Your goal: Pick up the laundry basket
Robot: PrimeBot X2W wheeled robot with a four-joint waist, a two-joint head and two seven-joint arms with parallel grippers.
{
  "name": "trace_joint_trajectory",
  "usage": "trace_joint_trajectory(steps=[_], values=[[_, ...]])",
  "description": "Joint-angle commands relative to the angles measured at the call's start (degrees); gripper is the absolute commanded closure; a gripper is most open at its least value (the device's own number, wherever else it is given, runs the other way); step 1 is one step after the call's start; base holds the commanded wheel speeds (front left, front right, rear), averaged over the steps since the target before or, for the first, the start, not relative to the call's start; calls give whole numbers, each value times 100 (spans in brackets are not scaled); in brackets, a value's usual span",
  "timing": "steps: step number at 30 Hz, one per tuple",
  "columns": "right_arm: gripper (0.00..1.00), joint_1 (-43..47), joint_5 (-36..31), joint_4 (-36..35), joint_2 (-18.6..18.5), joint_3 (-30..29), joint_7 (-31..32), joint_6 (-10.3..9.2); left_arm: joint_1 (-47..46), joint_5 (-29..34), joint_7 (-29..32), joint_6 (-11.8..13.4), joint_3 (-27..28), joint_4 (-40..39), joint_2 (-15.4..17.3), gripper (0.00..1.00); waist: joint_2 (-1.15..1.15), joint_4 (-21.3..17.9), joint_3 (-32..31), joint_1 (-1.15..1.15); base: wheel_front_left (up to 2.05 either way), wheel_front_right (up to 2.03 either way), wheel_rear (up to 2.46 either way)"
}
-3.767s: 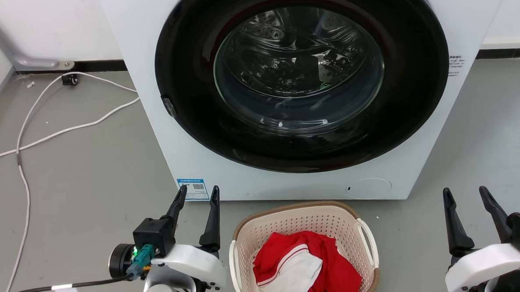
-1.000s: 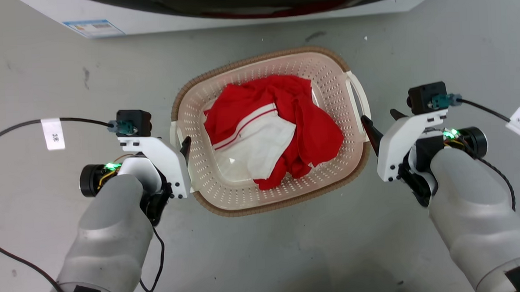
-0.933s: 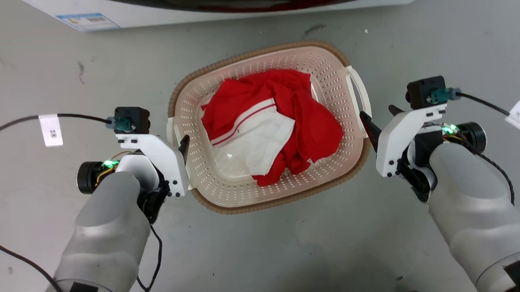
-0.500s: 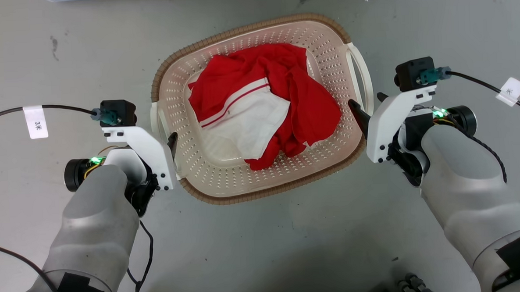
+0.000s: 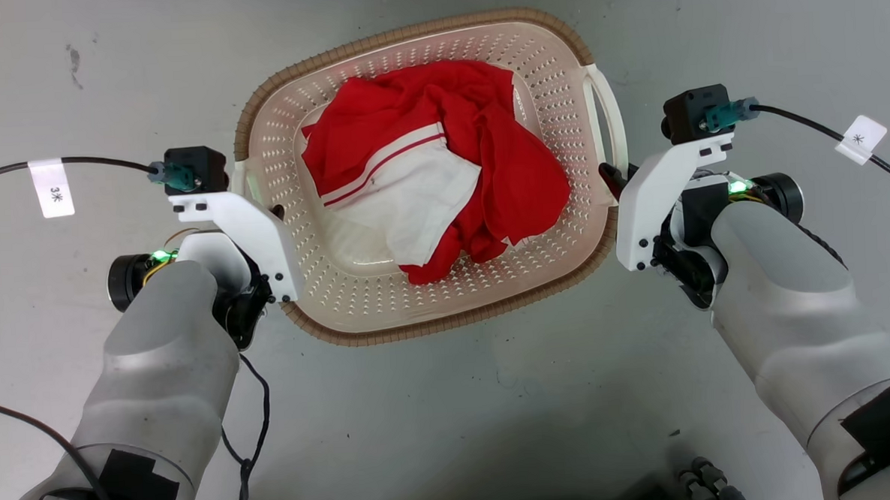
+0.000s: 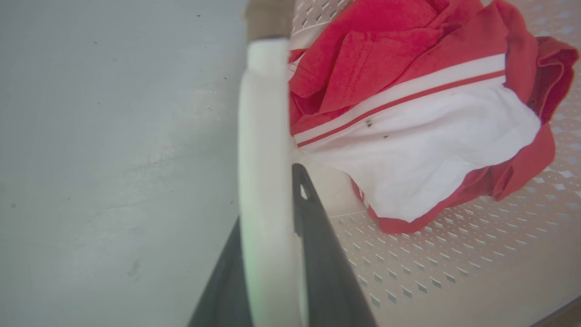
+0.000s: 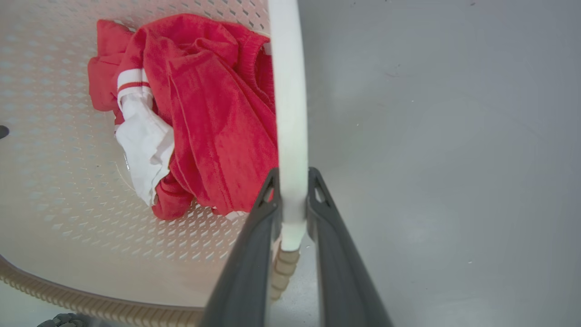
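Far left, over grey floor (image 5: 453, 430): a black cable (image 5: 107, 159) with a white tag, plugged in at the left wrist. Next, the left gripper (image 5: 276, 212), clamped on the left handle (image 5: 240, 185) of the basket (image 5: 448, 322). In the left wrist view, two dark fingers (image 6: 315, 236) flanking that white loop, one on the floor side, one on the inner side, tip close to the clothes.

Middle: basket directly between the two grippers, long side across the head view, brown rim all round, cream perforated walls. Inside, a crumpled red-and-white garment (image 5: 441, 167), heaped toward the far half, with bare perforated bottom on the near side. Resting on the floor, not raised off it.

Right of that: the right handle (image 5: 606, 115), a white loop standing off the rim. Pinched at its near end by the right gripper (image 5: 616, 175). In the right wrist view, both dark fingers tight against the loop, one on each side, just above the ribbed brown rim. Farther right, the pale right forearm (image 5: 785, 288) and another black cable with a white tag, plugged in at that wrist.
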Motion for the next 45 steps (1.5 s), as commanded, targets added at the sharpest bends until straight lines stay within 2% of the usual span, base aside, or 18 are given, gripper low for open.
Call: trace_joint_trajectory(steps=[1, 9, 14, 21, 28, 39, 45], values=[[100, -100, 77, -2, -41, 66, 10, -2, -34, -20, 22, -10, -58, 2, 19, 100, 0, 0, -23, 0, 0, 0, 0], [100, 52, 501, -57, -62, 423, 211, -1, 50, -277, 180, -10, -205, 17, -38, 100, 0, -18, -262, 0, 0, 0, 0], [100, 206, 805, -77, -117, 667, 619, 1, 110, -438, 379, -12, -305, 35, -98, 100, 0, 8, -602, 0, 0, 0, 0], [100, 511, 1245, -88, -231, 967, 1334, 6, 369, -710, 606, -16, -466, -4, -198, 100, 0, 82, -1409, 0, 0, 0, 0], [100, 795, 1685, -45, -282, 1139, 2146, 6, 745, -1040, 1102, -16, -610, 30, -238, 100, 0, 76, -2321, 0, 0, 0, 0], [100, 963, 2095, 166, -299, 1223, 3061, 6, 1088, -1471, 1985, -17, -767, 2, -238, 100, 0, 154, -3343, 0, 0, 0, 0], [100, 901, 2187, 311, -271, 1247, 3425, 6, 1072, -1621, 2266, -18, -840, 0, -209, 100, 0, 187, -3727, 0, 0, 0, 0]])
